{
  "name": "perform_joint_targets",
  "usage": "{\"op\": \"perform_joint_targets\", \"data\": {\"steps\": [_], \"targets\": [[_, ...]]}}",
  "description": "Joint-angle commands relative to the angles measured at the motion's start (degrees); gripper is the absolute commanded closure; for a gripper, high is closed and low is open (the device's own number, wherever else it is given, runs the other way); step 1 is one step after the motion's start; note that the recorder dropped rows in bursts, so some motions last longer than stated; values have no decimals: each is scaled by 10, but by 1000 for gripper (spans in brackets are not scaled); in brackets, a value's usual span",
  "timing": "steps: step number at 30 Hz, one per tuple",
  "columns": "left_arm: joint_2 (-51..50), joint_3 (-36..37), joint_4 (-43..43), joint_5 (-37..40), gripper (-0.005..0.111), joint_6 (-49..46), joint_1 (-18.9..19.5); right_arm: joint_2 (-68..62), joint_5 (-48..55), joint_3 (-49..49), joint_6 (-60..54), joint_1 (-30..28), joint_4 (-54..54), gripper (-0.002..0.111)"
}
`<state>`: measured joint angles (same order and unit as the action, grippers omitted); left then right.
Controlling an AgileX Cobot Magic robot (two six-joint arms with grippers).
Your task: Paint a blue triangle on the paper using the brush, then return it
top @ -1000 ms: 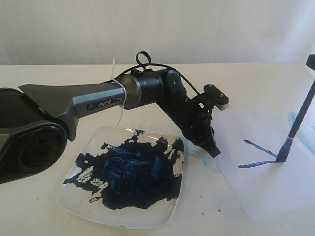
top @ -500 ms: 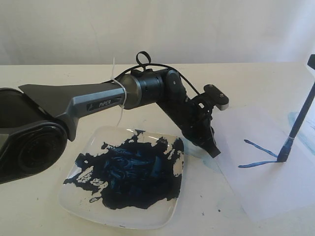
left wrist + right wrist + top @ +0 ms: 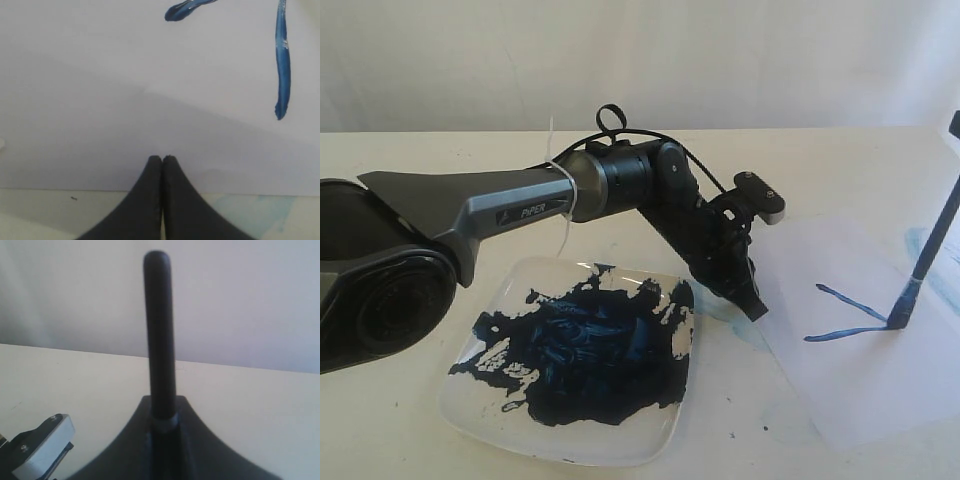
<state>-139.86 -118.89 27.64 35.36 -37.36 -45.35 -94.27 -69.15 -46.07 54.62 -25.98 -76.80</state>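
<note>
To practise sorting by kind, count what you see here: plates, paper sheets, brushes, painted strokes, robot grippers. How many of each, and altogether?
Square white plate smeared with dark blue paint: 1
Pale white rectangular paper sheet: 1
Thin black paintbrush: 1
Dark blue painted strokes: 2
Black robot grippers (left gripper, right gripper): 2
Total: 7

I can't see the brush (image 3: 923, 255) top: the exterior view's edge cuts it, and the paper (image 3: 865, 385) too. From the right wrist, the right gripper (image 3: 164, 412) hides its bristles.
</note>
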Motion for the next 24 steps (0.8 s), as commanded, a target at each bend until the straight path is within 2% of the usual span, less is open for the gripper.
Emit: {"op": "perform_joint_targets", "data": {"steps": [1, 12, 24], "targets": [[-3, 2, -2, 32, 107, -2, 0, -1, -8, -1, -5, -15, 22, 108], [-3, 2, -2, 32, 107, -2, 0, 16, -8, -1, 23, -9, 32, 108], [-3, 2, -2, 32, 107, -2, 0, 38, -8, -28, 73, 80, 38, 108]]}}
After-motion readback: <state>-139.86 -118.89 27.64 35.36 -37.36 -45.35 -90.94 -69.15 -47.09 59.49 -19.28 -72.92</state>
